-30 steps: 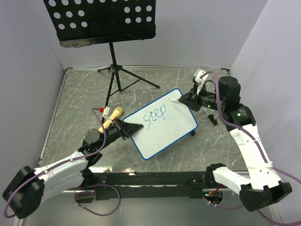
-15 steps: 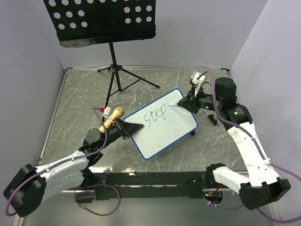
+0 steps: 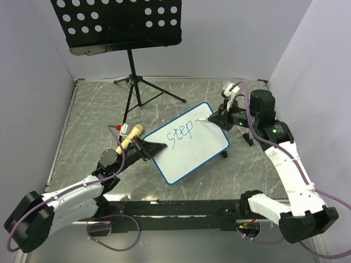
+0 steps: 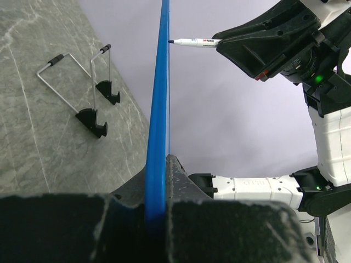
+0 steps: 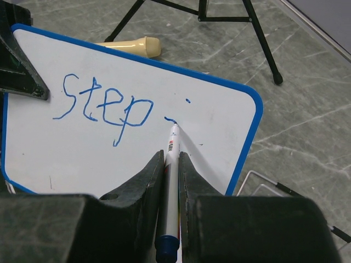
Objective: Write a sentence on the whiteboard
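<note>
The whiteboard stands tilted, blue-framed, in the middle of the table. My left gripper is shut on its left edge, which shows as a blue strip running up between the fingers. The sentence reads "step" in blue, followed by a short stroke and a dot. My right gripper is shut on a white marker. The marker's tip touches the board just right of "step".
A black perforated music stand rises at the back, its tripod legs just behind the board. A wooden-handled tool lies by the board's left corner. Wire legs with black feet rest behind the board. Walls close in on both sides.
My right wrist has shifted slightly left and the marker tip has settled on the board right of "step". The left arm and the board have stayed put.
</note>
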Controlling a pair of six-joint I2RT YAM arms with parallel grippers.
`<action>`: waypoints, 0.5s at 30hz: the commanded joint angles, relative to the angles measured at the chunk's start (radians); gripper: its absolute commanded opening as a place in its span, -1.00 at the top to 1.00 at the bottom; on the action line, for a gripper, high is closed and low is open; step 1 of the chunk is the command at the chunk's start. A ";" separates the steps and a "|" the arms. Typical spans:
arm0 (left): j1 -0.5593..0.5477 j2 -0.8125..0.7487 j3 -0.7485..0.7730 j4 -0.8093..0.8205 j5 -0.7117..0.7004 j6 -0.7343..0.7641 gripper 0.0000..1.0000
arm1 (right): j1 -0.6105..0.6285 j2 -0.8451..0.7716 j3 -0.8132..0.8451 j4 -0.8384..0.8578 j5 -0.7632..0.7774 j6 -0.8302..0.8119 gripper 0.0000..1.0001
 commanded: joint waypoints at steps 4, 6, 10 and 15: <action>0.006 -0.039 0.026 0.181 0.013 -0.034 0.98 | -0.003 -0.003 0.000 -0.014 0.007 -0.019 1.00; 0.006 -0.041 0.026 0.179 0.011 -0.034 0.98 | -0.001 -0.009 -0.019 -0.030 -0.016 -0.031 1.00; 0.011 -0.045 0.023 0.178 0.011 -0.036 0.98 | -0.001 -0.027 -0.036 -0.072 -0.050 -0.060 1.00; 0.014 -0.045 0.020 0.182 0.011 -0.039 0.98 | 0.002 -0.047 -0.060 -0.101 -0.052 -0.078 1.00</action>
